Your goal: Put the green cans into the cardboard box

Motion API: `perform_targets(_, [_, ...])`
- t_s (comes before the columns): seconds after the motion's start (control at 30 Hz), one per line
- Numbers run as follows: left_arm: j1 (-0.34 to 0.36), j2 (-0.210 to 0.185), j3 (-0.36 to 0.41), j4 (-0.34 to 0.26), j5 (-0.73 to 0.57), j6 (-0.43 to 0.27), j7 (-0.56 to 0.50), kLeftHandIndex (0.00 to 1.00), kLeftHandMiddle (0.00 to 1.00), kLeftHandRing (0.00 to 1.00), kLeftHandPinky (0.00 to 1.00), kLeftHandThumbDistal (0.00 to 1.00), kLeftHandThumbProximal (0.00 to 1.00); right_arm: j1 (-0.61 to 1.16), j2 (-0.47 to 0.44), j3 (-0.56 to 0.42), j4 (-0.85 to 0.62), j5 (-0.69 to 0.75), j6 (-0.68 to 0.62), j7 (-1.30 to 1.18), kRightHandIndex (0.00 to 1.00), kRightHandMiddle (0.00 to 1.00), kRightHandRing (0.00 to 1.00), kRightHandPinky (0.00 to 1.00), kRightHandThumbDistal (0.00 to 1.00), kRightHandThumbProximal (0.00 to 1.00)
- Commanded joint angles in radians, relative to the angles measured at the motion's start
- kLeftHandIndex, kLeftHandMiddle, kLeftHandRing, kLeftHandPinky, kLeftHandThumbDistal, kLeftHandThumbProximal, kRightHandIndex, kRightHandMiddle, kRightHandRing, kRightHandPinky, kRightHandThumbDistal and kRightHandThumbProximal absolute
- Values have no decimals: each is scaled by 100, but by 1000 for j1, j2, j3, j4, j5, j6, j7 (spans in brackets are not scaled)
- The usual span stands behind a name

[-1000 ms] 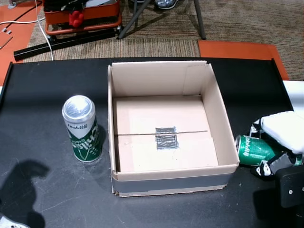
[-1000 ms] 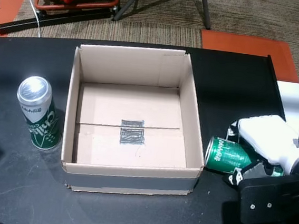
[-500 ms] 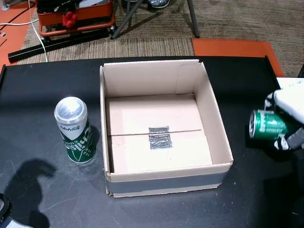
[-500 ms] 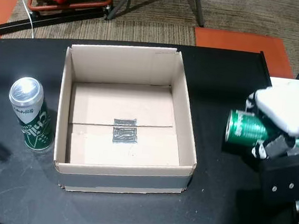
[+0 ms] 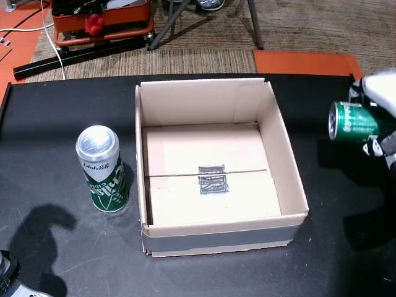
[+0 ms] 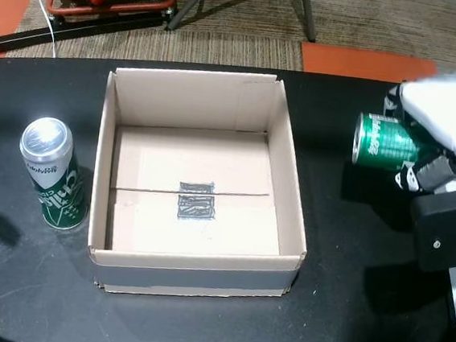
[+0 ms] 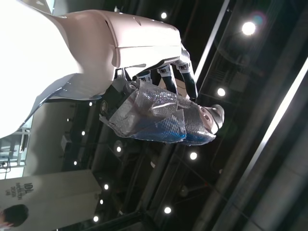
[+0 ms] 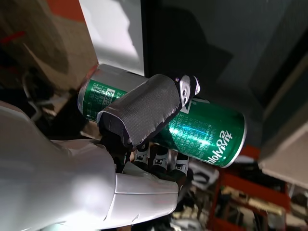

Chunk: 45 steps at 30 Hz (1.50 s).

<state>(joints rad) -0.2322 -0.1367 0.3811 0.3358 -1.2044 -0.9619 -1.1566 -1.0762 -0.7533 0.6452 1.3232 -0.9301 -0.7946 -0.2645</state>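
Beside box [image 5: 210,167], r. hand [image 6: 448,111], can [image 6: 388,142] gripped

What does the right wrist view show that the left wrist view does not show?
Only the right wrist view shows a green can, lying sideways in the right hand, whose taped thumb wraps over it, with part of the black table behind. Only the left wrist view shows the left hand, empty, its taped fingers loosely curled, against a dark ceiling with round lights. Both views show a white robot hand with tape on it, seen from close and turned.
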Motion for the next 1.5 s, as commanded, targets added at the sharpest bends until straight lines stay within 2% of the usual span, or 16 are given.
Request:
perform_targets(0.0, [-49,-189,34,31,22,-66,17,29,40,65,72,51,63,-104,-29,-30,-52,21,-40,-53,0,0,26,19,42,0])
perform_targets(0.07, [-51,-188,28,45,28,-78,31,29,39,66,72,53,62,-132,-25,-34,-76,23,-61,-50,0,4,34,37,48,0])
perform_targets(0.13, [-54,-184,27,65,39,-104,40,27,38,66,73,52,67,-158,-16,-40,-96,32,-73,-22,0,9,39,38,52,0])
perform_targets(0.23, [-73,-181,36,102,45,-164,49,27,40,69,75,50,72,-188,5,-55,-127,44,-85,14,0,8,36,29,53,0])
perform_targets(0.37, [-96,-170,40,142,23,-192,27,28,41,70,77,51,75,-217,40,-56,-165,25,-83,5,0,8,36,29,45,0])
perform_targets(0.57, [-123,-166,68,178,-15,-167,-41,32,44,69,79,46,76,-256,103,-47,-193,14,-75,27,0,1,21,21,56,0])
perform_targets(0.67, [-139,-172,99,180,-53,-110,-112,33,45,70,78,43,74,-269,146,-20,-179,-24,-78,-29,0,0,25,15,33,0])
perform_targets(0.83, [-158,-186,137,188,-68,-87,-161,33,45,70,78,43,73,-289,215,19,-168,-68,-58,-43,0,7,37,19,51,0])
perform_targets(0.9, [-167,-195,151,187,-70,-85,-172,33,45,69,77,42,73,-294,238,31,-163,-71,-47,-29,0,7,36,24,48,0])
perform_targets(1.0, [-175,-205,174,185,-70,-84,-189,31,44,69,78,43,73,-294,277,49,-151,-75,-46,-28,0,1,33,14,36,0])
perform_targets(1.03, [-178,-213,182,181,-69,-88,-180,30,43,69,76,46,73,-292,288,56,-146,-75,-46,-33,0,1,33,19,45,0])
perform_targets(1.07, [-180,-218,189,179,-64,-99,-172,29,42,70,76,45,74,-289,298,59,-142,-72,-42,-25,0,2,34,22,41,0])
perform_targets(1.13, [-182,-222,197,175,-50,-121,-165,29,43,71,77,44,78,-283,310,67,-135,-72,-37,-20,0,2,34,20,37,0])
perform_targets(1.3, [-171,-234,187,151,-47,-118,-167,33,46,71,78,39,78,-270,336,107,-114,-100,-27,-86,0,0,31,10,49,0])
perform_targets(1.37, [-165,-232,182,142,-53,-103,-182,34,47,73,78,40,79,-265,346,120,-107,-112,-21,-110,0,1,37,15,49,0])
perform_targets(1.47, [-159,-232,183,134,-54,-102,-180,35,48,73,79,40,80,-261,354,134,-97,-114,-21,-126,0,4,41,35,48,0])
